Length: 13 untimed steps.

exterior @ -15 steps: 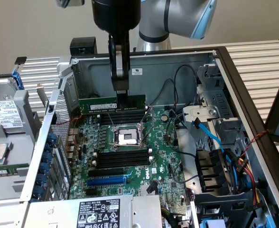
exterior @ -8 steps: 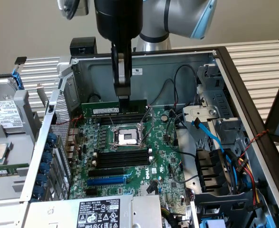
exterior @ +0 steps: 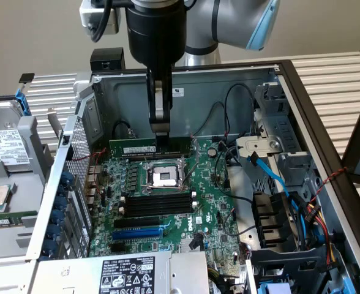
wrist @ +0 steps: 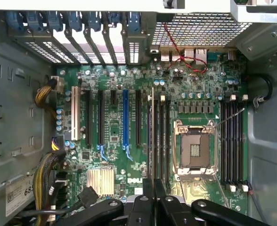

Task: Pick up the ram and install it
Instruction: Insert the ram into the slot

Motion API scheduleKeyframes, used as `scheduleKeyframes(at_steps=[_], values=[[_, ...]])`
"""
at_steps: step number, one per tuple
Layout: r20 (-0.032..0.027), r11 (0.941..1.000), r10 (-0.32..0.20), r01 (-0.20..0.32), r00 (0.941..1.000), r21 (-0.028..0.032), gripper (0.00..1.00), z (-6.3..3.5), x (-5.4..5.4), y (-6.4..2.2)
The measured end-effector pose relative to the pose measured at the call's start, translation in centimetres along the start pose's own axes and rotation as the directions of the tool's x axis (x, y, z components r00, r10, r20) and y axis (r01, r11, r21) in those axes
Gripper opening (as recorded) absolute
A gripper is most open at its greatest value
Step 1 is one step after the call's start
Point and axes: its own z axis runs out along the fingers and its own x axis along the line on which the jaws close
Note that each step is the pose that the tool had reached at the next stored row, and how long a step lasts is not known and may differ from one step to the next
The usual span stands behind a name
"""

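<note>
An open case (exterior: 198,86) lies with its motherboard (exterior: 210,217) facing up, the socket (exterior: 165,177) towards its far side. The gripper (exterior: 160,139) reaches down inside, clamped on the ram (exterior: 137,149). The ram is held on edge in the air above the slots on the near side of the socket; it is not yet seated.

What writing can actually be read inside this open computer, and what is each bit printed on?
"DELL": white logo on the green motherboard.
"68", then cut off: white sticker on the case wall.
Too small to read: power supply label, hard drive label, white strip on the ram, small sticker on the back panel.
</note>
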Motion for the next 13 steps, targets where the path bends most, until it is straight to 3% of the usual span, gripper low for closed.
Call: scheduleKeyframes(at_steps=[13], values=[[0.0002,0.9997,0.026,-0.026,0.9997,0.0006,0.12,2.36,-0.3,-0.29]])
